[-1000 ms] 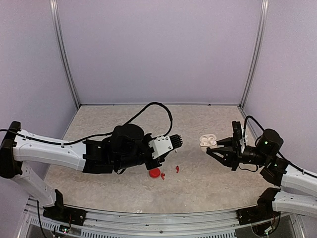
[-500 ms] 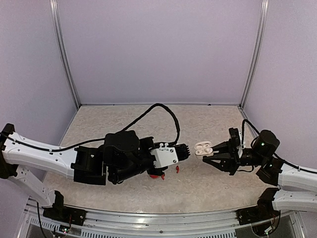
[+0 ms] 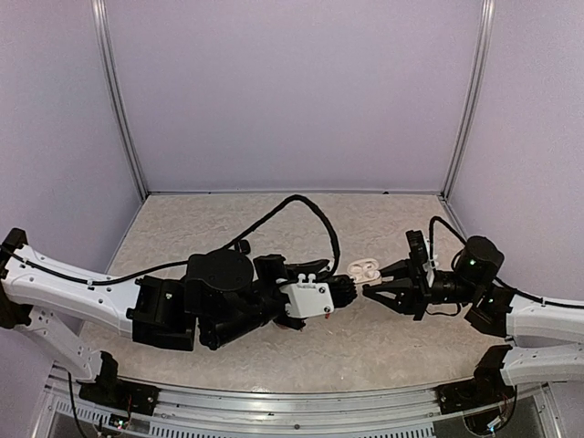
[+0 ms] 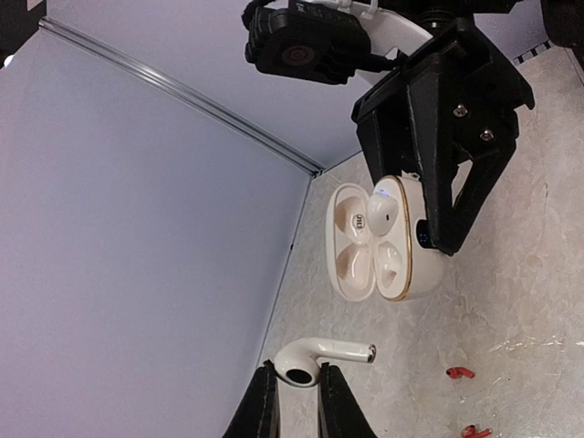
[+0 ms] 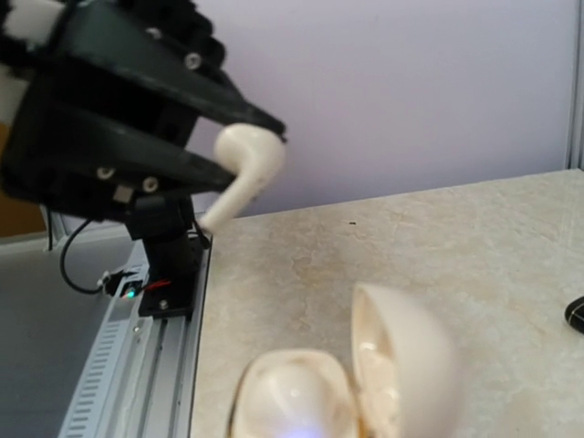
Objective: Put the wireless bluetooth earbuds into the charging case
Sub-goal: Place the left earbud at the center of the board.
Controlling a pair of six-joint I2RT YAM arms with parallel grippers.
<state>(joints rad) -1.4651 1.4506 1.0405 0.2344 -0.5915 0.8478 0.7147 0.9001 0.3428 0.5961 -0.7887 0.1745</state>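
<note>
A white earbud [image 4: 315, 358] is pinched by its bulb between the shut fingers of my left gripper [image 4: 295, 368], with its stem pointing sideways. My right gripper [image 3: 370, 292] is shut on the open white charging case [image 4: 379, 239], held above the table with its wells facing the left gripper. One white earbud [image 4: 383, 205] sits in a well of the case, and the well beside it is empty. In the top view the left gripper [image 3: 345, 292] and the case [image 3: 365, 270] are nearly touching. In the right wrist view the held earbud [image 5: 246, 160] hangs just above the case [image 5: 292, 401].
Two tiny red earbuds [image 4: 459, 372] [image 4: 473, 431] lie on the beige tabletop below the left gripper. A small black object [image 5: 575, 312] shows at the right edge of the right wrist view. Purple walls and metal frame posts [image 3: 123, 109] enclose the table.
The left arm has swung right and forward with the white earbud. The right arm has carried the open case left. The gap between them has closed to almost nothing.
</note>
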